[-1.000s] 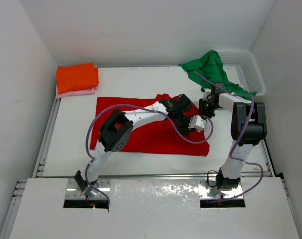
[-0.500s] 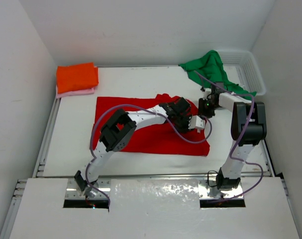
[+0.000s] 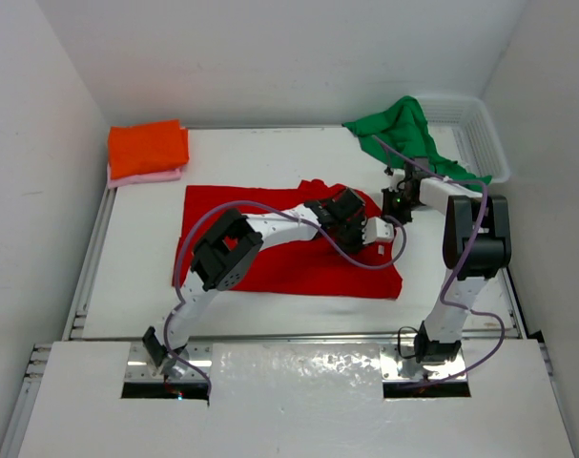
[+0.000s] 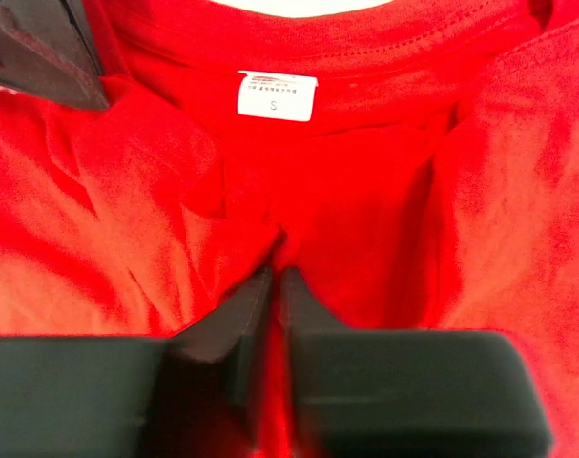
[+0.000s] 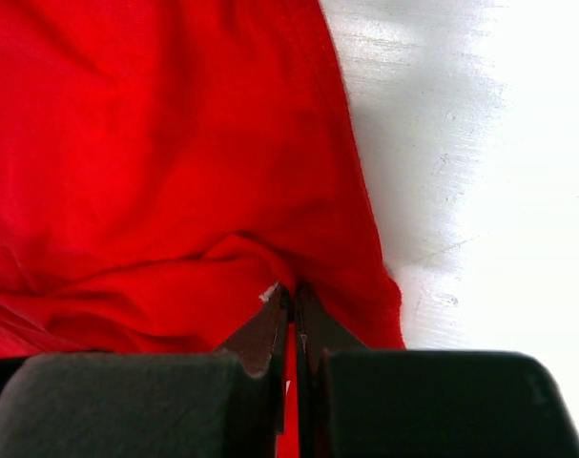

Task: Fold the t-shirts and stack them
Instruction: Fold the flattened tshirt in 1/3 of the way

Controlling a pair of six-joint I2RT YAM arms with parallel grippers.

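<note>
Both pincers have closed. The left pincer (image 4: 276, 286), which stood part open a second ago, has narrowed onto a ridge of the red t-shirt (image 4: 365, 191) gathered between its fingers. The right pincer (image 5: 291, 294) has come together on a fold at the cloth's edge. The left pincer has also crept slightly nearer the right one.

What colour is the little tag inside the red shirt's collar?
The tag is white with small printing. The left wrist view shows it best.

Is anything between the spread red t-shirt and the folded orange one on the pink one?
Nothing visible: bare white table separates the red cloth t-shirt from the folded orange t-shirt stacked on the pink t-shirt.
</note>
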